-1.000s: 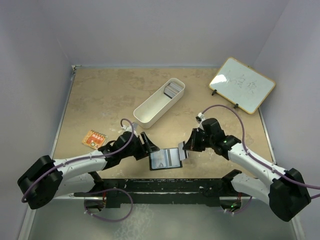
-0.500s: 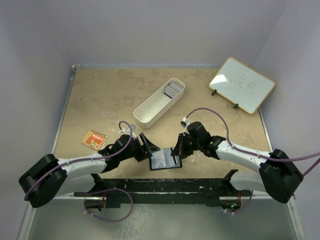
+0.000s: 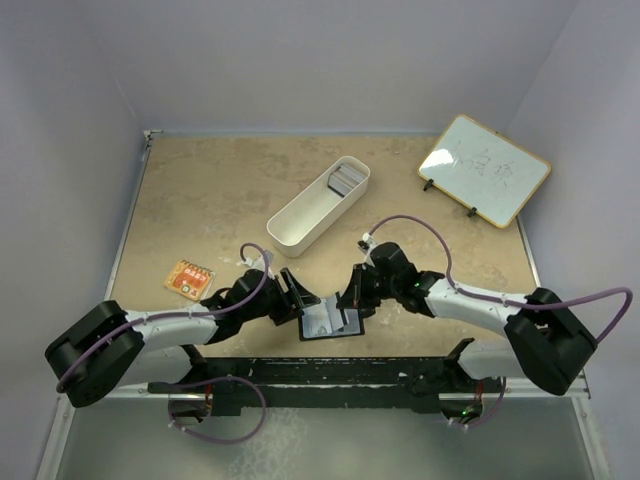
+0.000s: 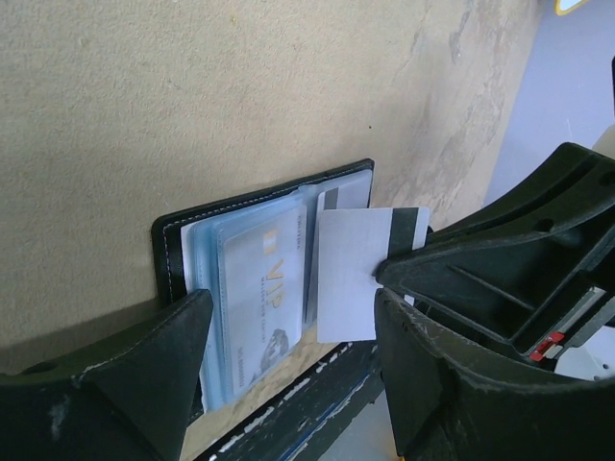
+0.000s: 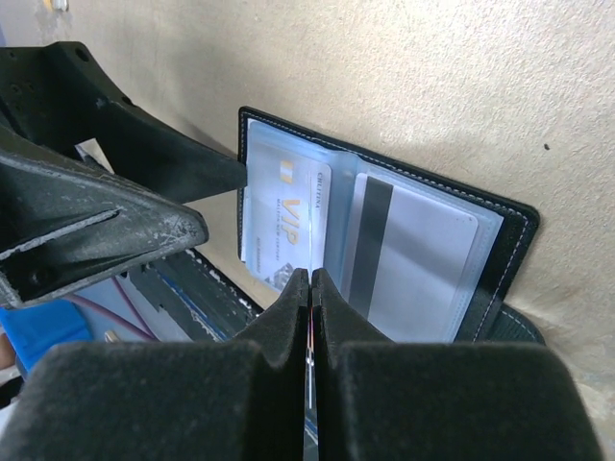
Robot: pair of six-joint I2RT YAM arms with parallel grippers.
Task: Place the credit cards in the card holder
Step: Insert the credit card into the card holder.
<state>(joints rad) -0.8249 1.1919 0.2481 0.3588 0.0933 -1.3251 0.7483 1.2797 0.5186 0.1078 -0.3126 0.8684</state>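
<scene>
"Right claw (image 5: 309, 280) first. What's it doing?"

"It's pinched tight on one of the credit cards (image 4: 354, 274), a pale one with a dark stripe. The card sits edge-on between the pads, I'd judge so that its free end can slide into a sleeve."

"And the card holder (image 5: 500, 226)?"

"It's just below and ahead of those fingertips, lying open and flat on the table (image 3: 200, 200). The card's leading edge overlaps the page nearest that claw. Whether it has entered a pocket, I cannot tell. Two clear sleeves already show cards."

"And the left claw (image 4: 288, 322)?"

"It's spread wide and gripping nothing. It faces the other claw across the holder, with one fingertip (image 5: 207, 165) at the cover's edge. That's likely there to pin the wallet so it doesn't skid under the push."

"Any more cards?"

"Farther out, beyond both claws, a grey stack (image 3: 345, 180) rests in the far end of a white tray (image 3: 300, 225), well apart from the holder."
</scene>
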